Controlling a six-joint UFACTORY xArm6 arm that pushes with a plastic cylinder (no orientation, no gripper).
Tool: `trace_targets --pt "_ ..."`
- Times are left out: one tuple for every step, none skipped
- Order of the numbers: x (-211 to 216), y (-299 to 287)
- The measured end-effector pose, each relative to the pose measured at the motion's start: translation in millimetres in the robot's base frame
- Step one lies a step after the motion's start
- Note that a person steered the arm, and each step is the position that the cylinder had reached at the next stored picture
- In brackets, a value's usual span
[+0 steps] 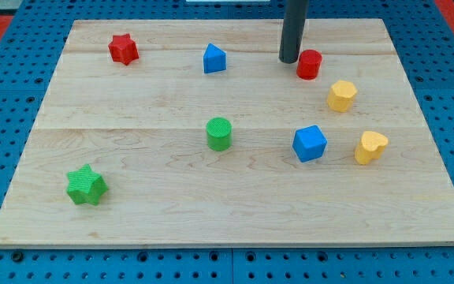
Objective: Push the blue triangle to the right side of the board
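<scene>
With no claw to judge, the tip (289, 60) sits at three o'clock of the blue triangle (214, 59), so pushing rightward risks shoving the red cylinder (309, 65) instead.

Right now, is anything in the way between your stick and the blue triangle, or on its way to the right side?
Nothing sits between my tip and the blue triangle block. Heading right, though, the red cylinder block stands in its path, just right of my tip.

A straight, smooth, dark grey round rod; my tip (289, 61) is cut flat.
</scene>
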State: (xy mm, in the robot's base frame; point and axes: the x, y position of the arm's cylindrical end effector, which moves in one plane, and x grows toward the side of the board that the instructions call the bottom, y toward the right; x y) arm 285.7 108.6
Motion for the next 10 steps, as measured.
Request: trace_targets --pt "0 61" --pt "0 35" --pt "-11 42" --pt "-50 34" --pt "13 -21" --pt "66 -93" --pt "49 -184" --pt "-1 -166" --pt "-4 -74" --pt "-4 -55"
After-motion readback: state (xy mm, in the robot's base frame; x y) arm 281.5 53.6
